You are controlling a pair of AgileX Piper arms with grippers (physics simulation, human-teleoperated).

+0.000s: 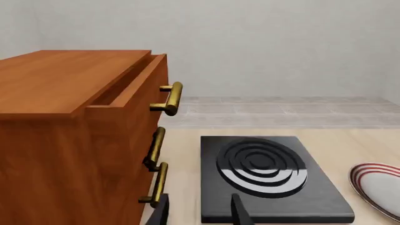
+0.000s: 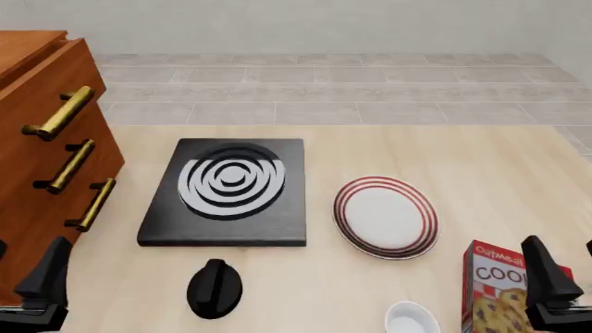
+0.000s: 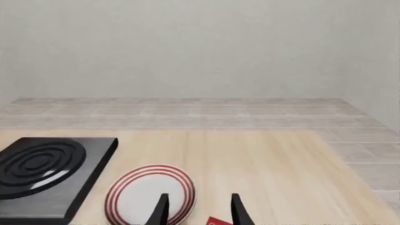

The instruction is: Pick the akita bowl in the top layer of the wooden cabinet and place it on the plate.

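Observation:
The wooden cabinet (image 1: 62, 140) (image 2: 37, 139) stands at the table's left. Its top layer (image 1: 134, 93) (image 2: 55, 90) is pulled out a little, brass handle (image 1: 170, 98) forward, and its inside is hidden. The akita bowl is out of view. The plate (image 2: 385, 216) (image 3: 149, 193) (image 1: 378, 185), white with red rings, lies right of centre. My left gripper (image 1: 200, 213) (image 2: 23, 272) hovers open and empty at the near left, in front of the cabinet's lower drawers. My right gripper (image 3: 198, 211) (image 2: 566, 269) is open and empty at the near right, by the red cookie box.
A black square stove (image 2: 227, 191) with white rings lies between cabinet and plate. A black knob-shaped object (image 2: 215, 288) sits in front of it. A small plain white bowl (image 2: 412, 319) and a red cookie box (image 2: 495, 295) stand at the near right, beside my right gripper.

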